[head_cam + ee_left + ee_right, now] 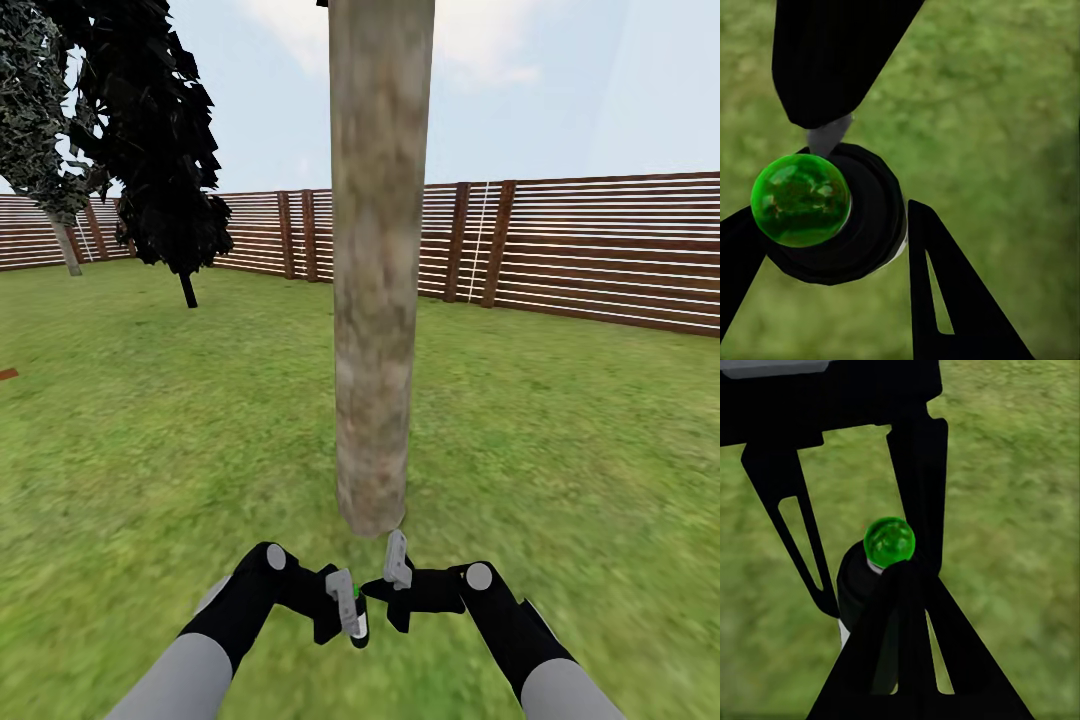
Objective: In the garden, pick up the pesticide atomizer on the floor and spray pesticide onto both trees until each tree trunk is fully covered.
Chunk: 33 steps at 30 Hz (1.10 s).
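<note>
**Sprayer held low in front of the tree trunk**

The pesticide atomizer (356, 612) stood about upright, its long way up and down, with its green knob (800, 199) on top. It was low, just in front of the thick tree trunk (376, 270). The left tool (350, 612) pinched the bottle between its black fingers (945, 292). The right tool (397, 572) was close beside the bottle; whether it was spread or pressed together I could not tell. Green grass (560, 420) lay all around, with a brown wooden fence (600, 250) behind.
</note>
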Motion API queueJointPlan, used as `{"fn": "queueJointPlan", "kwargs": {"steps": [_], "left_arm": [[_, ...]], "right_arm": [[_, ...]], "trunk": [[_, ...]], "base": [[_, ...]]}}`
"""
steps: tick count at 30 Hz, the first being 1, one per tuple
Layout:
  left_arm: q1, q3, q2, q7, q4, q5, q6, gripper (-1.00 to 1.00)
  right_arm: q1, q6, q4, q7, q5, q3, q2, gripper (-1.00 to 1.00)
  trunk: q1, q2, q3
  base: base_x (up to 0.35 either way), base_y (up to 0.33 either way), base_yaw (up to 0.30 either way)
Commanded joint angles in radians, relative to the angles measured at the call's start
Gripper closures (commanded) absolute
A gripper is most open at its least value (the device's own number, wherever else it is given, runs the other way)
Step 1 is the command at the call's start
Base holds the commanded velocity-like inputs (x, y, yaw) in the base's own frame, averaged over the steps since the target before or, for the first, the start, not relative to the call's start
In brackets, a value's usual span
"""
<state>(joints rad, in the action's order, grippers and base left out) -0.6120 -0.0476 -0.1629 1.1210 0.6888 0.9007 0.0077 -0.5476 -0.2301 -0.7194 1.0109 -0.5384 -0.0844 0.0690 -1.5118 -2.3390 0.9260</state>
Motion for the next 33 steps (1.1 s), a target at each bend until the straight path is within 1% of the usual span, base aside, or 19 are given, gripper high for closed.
{"fn": "queueJointPlan", "kwargs": {"steps": [1,4,6,7,10,12,15,18,20,22,23,25,26,27,28,29,30,31,33], "left_arm": [[0.0,0.0,0.0,0.0,0.0,0.0,0.0,1.0],[0.002,-0.002,0.007,-0.022,-0.009,0.011,0.003,1.0],[0.005,-0.004,0.026,-0.045,-0.013,0.015,0.001,1.0],[0.006,-0.005,0.054,-0.048,-0.014,0.023,0.0,1.0],[0.009,-0.005,0.099,-0.049,-0.014,0.053,-0.001,1.0],[0.013,-0.005,0.154,-0.049,-0.015,0.079,-0.004,1.0],[0.016,-0.005,0.214,-0.049,-0.011,0.094,-0.005,1.0],[0.018,0.006,0.29,-0.055,-0.007,0.098,0.002,1.0],[0.019,0.026,0.347,-0.054,-0.007,0.088,0.002,1.0],[0.022,0.102,0.384,-0.064,-0.014,0.082,0.001,1.0],[0.027,0.171,0.39,-0.086,-0.016,0.081,-0.001,1.0],[0.045,0.306,0.387,-0.16,-0.029,0.079,-0.007,1.0],[0.054,0.354,0.382,-0.206,-0.049,0.077,-0.008,1.0],[0.059,0.386,0.373,-0.257,-0.079,0.073,-0.009,1.0],[0.062,0.407,0.351,-0.352,-0.124,0.046,-0.009,1.0],[0.063,0.414,0.332,-0.435,-0.149,0.015,-0.009,1.0],[0.064,0.417,0.314,-0.522,-0.17,-0.021,-0.009,1.0],[0.064,0.419,0.3,-0.603,-0.19,-0.058,-0.009,1.0],[0.064,0.42,0.287,-0.705,-0.24,-0.138,-0.009,1.0]], "right_arm": [[0.0,0.0,0.0,0.0,0.0,0.0,0.0,1.0],[0.0,0.0,0.0,0.0,0.0,0.0,0.0,1.0],[0.0,0.0,0.0,0.0,0.001,0.0,0.0,1.0],[0.0,0.0,0.001,0.0,0.001,0.0,0.0,1.0],[0.0,0.0,0.003,0.0,0.0,0.0,-0.001,1.0],[0.0,0.0,0.005,0.0,0.0,0.001,-0.002,1.0],[0.0,0.0,0.006,0.0,0.0,0.001,-0.005,1.0],[0.0,-0.001,0.005,0.0,-0.003,0.002,-0.011,1.0],[0.0,-0.001,0.007,-0.001,-0.003,0.006,-0.017,1.0],[0.0,-0.001,0.009,-0.003,-0.003,0.007,-0.044,1.0],[0.001,-0.002,0.012,-0.005,-0.003,0.007,-0.068,1.0],[0.002,-0.004,0.055,-0.009,0.0,0.009,-0.103,1.0],[0.002,-0.005,0.086,-0.027,0.001,0.01,-0.112,1.0],[0.002,-0.006,0.119,-0.081,0.001,0.012,-0.124,1.0],[0.003,-0.006,0.17,-0.226,0.003,0.018,-0.145,1.0],[0.002,-0.005,0.213,-0.347,0.005,0.035,-0.153,1.0],[0.003,-0.006,0.262,-0.463,0.006,0.075,-0.157,1.0],[0.002,-0.007,0.31,-0.569,0.007,0.136,-0.159,1.0],[0.003,-0.007,0.388,-0.733,0.007,0.285,-0.161,1.0]], "trunk": [[0.0,0.0,0.0],[0.0,0.0,0.0],[0.0,0.0,0.0],[0.0,0.0,0.0],[0.0,0.0,0.0],[0.0,0.0,0.0],[0.0,0.0,0.0],[0.0,0.0,0.0],[0.0,0.0,0.0],[0.0,0.0,0.0],[0.0,0.0,0.0],[0.0,0.0,0.0],[0.0,0.0,0.0],[0.0,0.0,0.0],[0.0,0.0,0.0],[0.0,0.0,0.0],[0.0,0.0,0.0],[0.0,0.0,0.0],[0.0,0.0,0.0]], "base": [[0.0,0.0,0.0],[0.0,0.0,0.0],[0.0,0.0,0.0],[0.0,0.0,0.0],[0.0,0.0,0.0],[0.0,0.0,0.0],[0.0,0.0,0.0],[0.0,0.0,0.0],[0.0,0.0,0.0],[0.0,0.0,0.0],[0.0,0.0,0.0],[0.0,0.0,0.0],[0.0,0.0,0.0],[0.0,0.0,0.0],[0.0,0.0,0.0],[0.0,0.0,0.0],[0.0,0.0,0.0],[0.0,0.0,0.0],[0.0,0.0,0.0]]}}
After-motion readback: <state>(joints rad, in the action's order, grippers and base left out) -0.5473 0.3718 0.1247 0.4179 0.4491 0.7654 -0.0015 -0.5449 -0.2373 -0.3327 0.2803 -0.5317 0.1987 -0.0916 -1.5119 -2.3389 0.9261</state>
